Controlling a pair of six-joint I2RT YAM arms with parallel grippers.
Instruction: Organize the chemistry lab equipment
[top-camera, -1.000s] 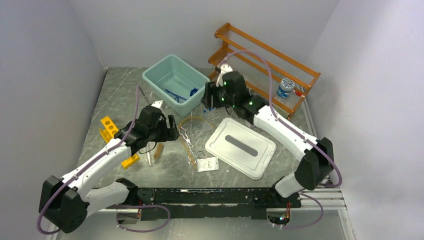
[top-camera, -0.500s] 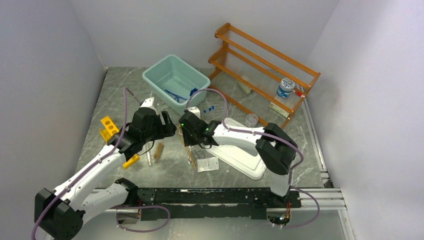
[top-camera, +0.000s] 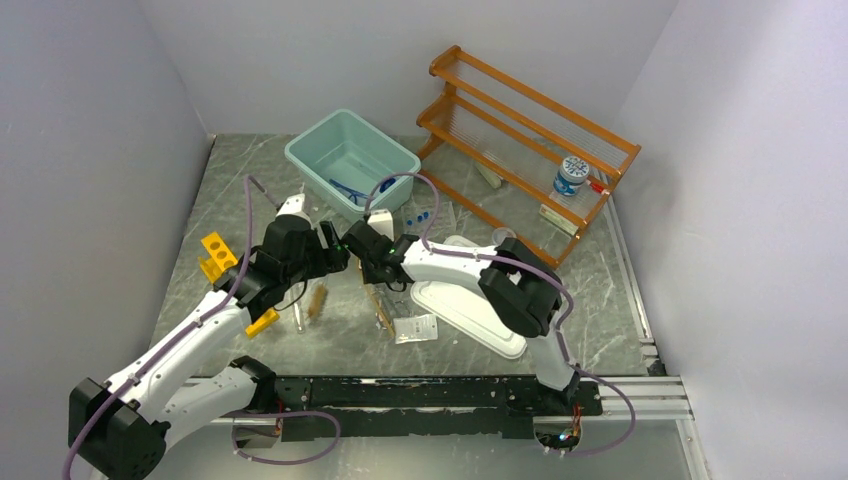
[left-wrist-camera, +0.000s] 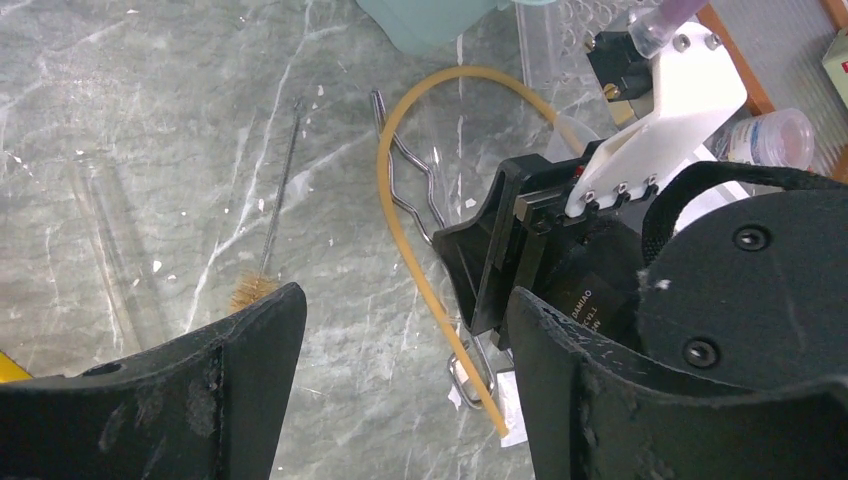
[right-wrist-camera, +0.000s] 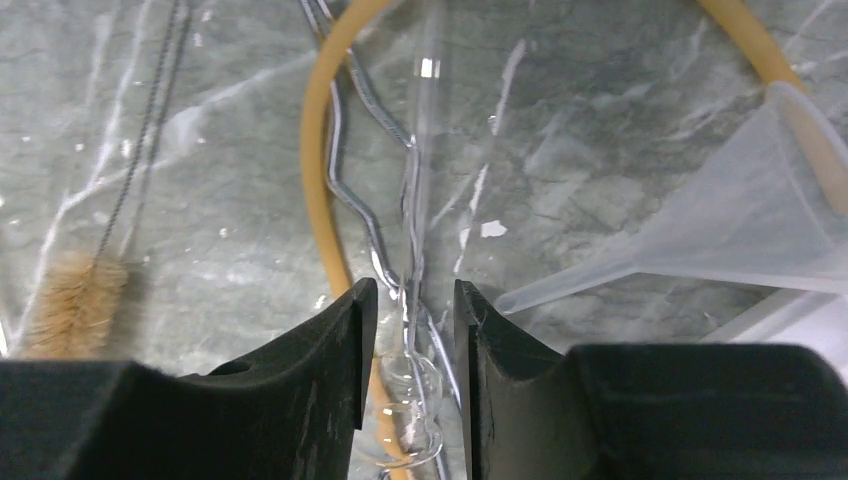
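My right gripper (top-camera: 368, 262) is low over the table with its jaws a narrow gap apart. They straddle the bulb of a clear glass dropper (right-wrist-camera: 418, 150) that lies across the metal tongs (right-wrist-camera: 360, 210) and the amber tubing (right-wrist-camera: 318, 150). I cannot see a firm pinch. My left gripper (top-camera: 335, 252) is wide open and empty just left of it, behind the tubing's end (left-wrist-camera: 440, 310) and the tongs' loop (left-wrist-camera: 465, 370). The brush (top-camera: 317, 298) and a glass tube (top-camera: 297, 315) lie beside the yellow rack (top-camera: 222, 262).
A teal bin (top-camera: 305, 160) at the back holds blue-framed goggles (top-camera: 350, 190). Blue-capped vials (top-camera: 418, 216) stand by the orange shelf (top-camera: 530, 130), which holds a jar (top-camera: 571, 175). A white lid (top-camera: 470, 310), a clear funnel (right-wrist-camera: 740, 230) and a small packet (top-camera: 415, 328) lie nearby.
My right arm swung from the back by the vials forward and left, down onto the tongs and tubing. My left gripper moved slightly toward the back and left.
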